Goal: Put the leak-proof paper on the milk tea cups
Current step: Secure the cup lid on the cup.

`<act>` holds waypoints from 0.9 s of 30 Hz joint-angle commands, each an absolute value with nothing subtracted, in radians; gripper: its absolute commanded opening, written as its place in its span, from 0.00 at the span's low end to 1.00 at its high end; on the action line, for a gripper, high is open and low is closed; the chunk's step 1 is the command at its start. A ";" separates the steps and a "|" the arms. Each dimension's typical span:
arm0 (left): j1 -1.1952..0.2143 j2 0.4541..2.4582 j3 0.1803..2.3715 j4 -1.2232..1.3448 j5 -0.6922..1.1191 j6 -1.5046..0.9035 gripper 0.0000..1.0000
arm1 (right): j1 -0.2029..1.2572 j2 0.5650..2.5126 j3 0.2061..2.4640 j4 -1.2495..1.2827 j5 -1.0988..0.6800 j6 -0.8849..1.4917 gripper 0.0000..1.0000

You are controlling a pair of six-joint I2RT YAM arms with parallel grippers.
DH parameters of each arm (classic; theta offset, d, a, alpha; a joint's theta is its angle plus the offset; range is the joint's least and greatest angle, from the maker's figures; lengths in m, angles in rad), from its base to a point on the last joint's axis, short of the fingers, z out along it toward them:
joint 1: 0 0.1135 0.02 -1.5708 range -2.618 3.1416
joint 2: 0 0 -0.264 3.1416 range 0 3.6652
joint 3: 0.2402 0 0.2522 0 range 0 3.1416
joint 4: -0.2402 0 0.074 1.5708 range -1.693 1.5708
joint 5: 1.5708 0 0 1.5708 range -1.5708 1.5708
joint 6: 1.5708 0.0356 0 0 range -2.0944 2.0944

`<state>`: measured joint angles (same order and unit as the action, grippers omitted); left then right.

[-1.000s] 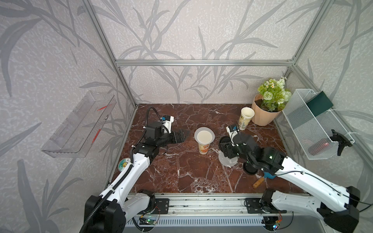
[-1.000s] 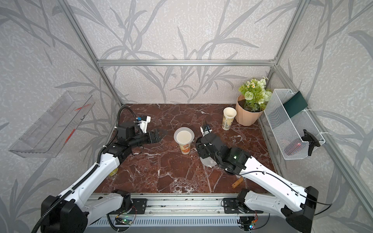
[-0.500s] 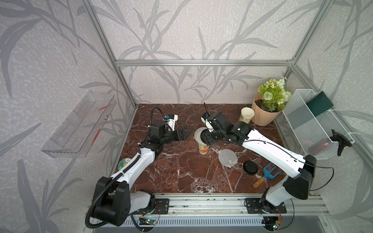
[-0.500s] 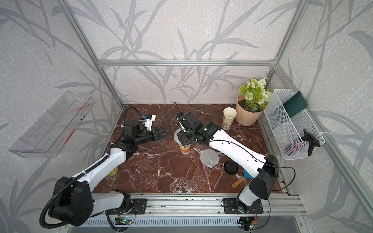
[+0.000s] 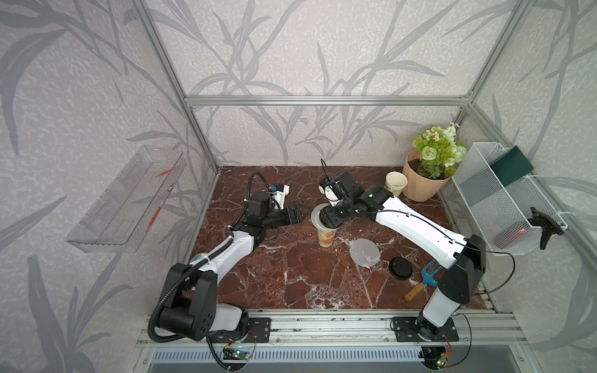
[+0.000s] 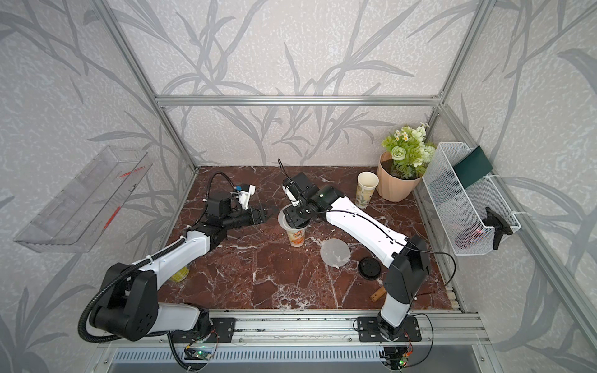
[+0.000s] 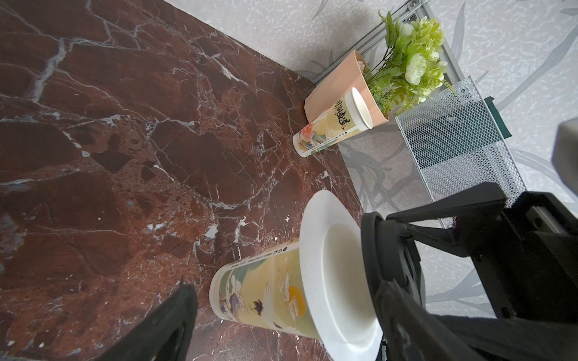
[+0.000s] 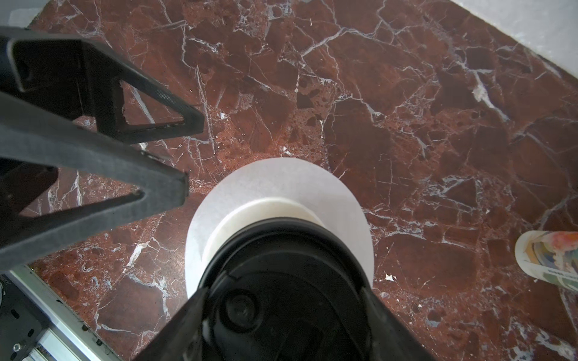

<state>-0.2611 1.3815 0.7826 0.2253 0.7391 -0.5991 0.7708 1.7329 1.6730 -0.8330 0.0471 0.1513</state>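
Observation:
A milk tea cup (image 5: pixel 327 237) (image 6: pixel 297 237) (image 7: pixel 266 287) stands mid-table with a leak-proof paper (image 5: pixel 314 214) (image 7: pixel 331 265) (image 8: pixel 281 178) lying over its mouth. My right gripper (image 5: pixel 331 216) (image 6: pixel 295 218) (image 8: pixel 284 290) is shut on a black lid (image 8: pixel 281 265) (image 7: pixel 372 250) that rests on that paper. My left gripper (image 5: pixel 298 214) (image 6: pixel 263 214) (image 7: pixel 286 290) (image 8: pixel 190 153) is open, level with the paper's edge and just left of the cup. A second paper (image 5: pixel 365 252) (image 6: pixel 335 252) lies flat on the table. Uncovered, the second cup (image 5: pixel 395 184) (image 6: pixel 366 189) (image 7: pixel 331 128) stands at the back right.
Another black lid (image 5: pixel 400 267) (image 6: pixel 370 267) and a blue fork-like tool (image 5: pixel 426 281) lie front right. A peach flower pot (image 5: pixel 423 184) stands beside the back cup. A white mesh basket (image 5: pixel 504 206) hangs on the right wall, a clear shelf (image 5: pixel 122 206) on the left.
My right arm swung from the front right of the table to above the middle cup. The left gripper moved a little closer to that cup.

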 commanded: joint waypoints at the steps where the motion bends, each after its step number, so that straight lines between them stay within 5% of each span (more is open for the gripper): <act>1: -0.268 1.399 0.822 0.262 0.765 -0.602 0.92 | 0.765 1.754 1.708 -0.823 0.020 0.135 0.66; 27: -0.271 1.450 0.848 0.248 0.777 -0.595 0.91 | 0.764 1.807 1.706 -0.835 0.012 0.125 0.69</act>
<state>-0.2665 1.4410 0.8124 0.2375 0.7586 -0.5983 0.7662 1.7969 1.7115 -0.8314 0.0174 0.1364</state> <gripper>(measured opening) 0.910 0.716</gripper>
